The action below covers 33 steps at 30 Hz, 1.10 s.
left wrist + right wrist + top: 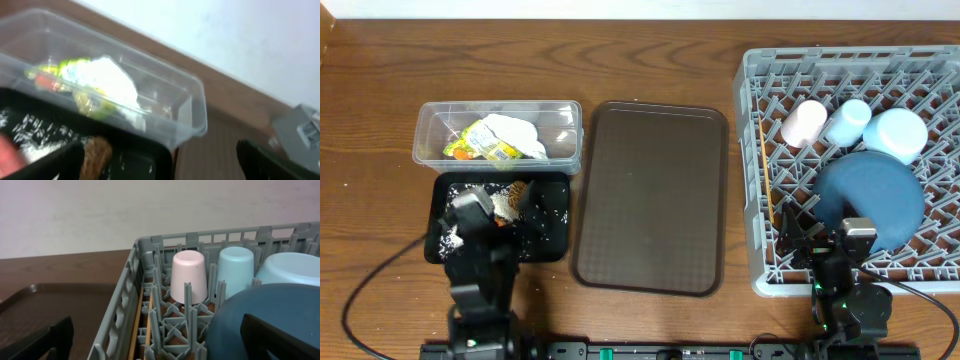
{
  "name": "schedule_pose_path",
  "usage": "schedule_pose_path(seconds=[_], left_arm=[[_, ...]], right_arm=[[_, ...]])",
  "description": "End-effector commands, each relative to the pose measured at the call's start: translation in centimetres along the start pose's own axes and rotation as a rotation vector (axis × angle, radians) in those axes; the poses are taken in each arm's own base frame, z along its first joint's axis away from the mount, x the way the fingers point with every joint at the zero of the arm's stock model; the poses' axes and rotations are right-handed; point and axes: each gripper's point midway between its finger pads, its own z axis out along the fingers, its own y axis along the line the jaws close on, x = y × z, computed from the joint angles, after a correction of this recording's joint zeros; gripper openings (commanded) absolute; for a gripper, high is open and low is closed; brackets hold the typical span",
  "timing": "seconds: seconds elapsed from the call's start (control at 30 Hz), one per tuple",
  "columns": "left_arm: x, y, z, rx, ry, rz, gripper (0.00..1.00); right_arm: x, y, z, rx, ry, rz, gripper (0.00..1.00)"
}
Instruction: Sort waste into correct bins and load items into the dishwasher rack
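Both grippers stand wide, nothing between the fingers. Left gripper (498, 202) hovers over the shallow black tray (555, 245) at the near left of the table, jaws spread and empty. Under it, loose white rice grains (448, 238) lie scattered across the tray floor, and the brown seedy lump (95, 152) sits in there too, close to the far wall. Just behind, touching the tray's far edge, is the clear tub (425, 135): the crumpled white napkin (515, 130) and the yellow-green wrapper (485, 145) lie inside it, side by side.

Over on the right, the right gripper (823, 238) hangs at the near edge of the grey rack (760, 90), fingers apart, gripping nothing. The dark-blue plate (875, 195) leans among the pegs right in front of it. Along the far side: pink cup (189, 275), light-blue cup (236, 272) and light-blue bowl (900, 133), all upside down in a row. Wooden chopsticks (137, 325) lie along the rack's left wall. Between the two halves, the brown serving tray (650, 200) lies flat on the table.
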Motion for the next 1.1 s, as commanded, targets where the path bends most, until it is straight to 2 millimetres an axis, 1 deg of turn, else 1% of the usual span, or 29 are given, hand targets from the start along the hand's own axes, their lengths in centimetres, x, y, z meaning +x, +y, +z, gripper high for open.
schedule_pose_path(seconds=[0.0, 0.13, 0.23, 0.43, 0.5, 0.7, 0.8, 0.9, 0.97, 1.07], left_arm=[[1.0, 0.6, 0.1, 0.022, -0.068, 0.012, 0.98], [1.9, 1.0, 0.2, 0.049, -0.12, 0.018, 0.98], [2.3, 1.0, 0.1, 0.045, -0.107, 0.04, 0.98], [2.5, 0.5, -0.2, 0.06, -0.108, 0.164, 0.98], [3.0, 0.4, -0.3, 0.065, -0.092, 0.199, 0.98], [5.5, 0.3, -0.7, 0.078, -0.007, 0.329, 0.98], [4.6, 0.3, -0.9, 0.059, -0.054, 0.373, 0.98], [3.5, 0.9, -1.2, 0.005, -0.105, 0.374, 0.98], [3.2, 1.5, -1.3, -0.032, -0.113, 0.376, 0.98], [3.2, 1.5, -1.3, -0.036, -0.115, 0.406, 0.98]], right_arm=[[0.0, -0.3, 0.0, 0.011, -0.002, 0.012, 0.99], [0.0, -0.3, 0.0, 0.011, -0.002, 0.012, 0.99], [0.0, -0.3, 0.0, 0.011, -0.003, 0.012, 0.99], [0.0, -0.3, 0.0, 0.011, -0.002, 0.012, 0.99], [0.0, -0.3, 0.0, 0.011, -0.002, 0.012, 0.99], [0.0, -0.3, 0.0, 0.011, -0.002, 0.012, 0.99], [0.0, -0.3, 0.0, 0.011, -0.003, 0.012, 0.99], [0.0, -0.3, 0.0, 0.011, -0.002, 0.012, 0.99], [0.0, -0.3, 0.0, 0.011, -0.002, 0.012, 0.99], [0.0, -0.3, 0.0, 0.011, -0.002, 0.012, 0.99]])
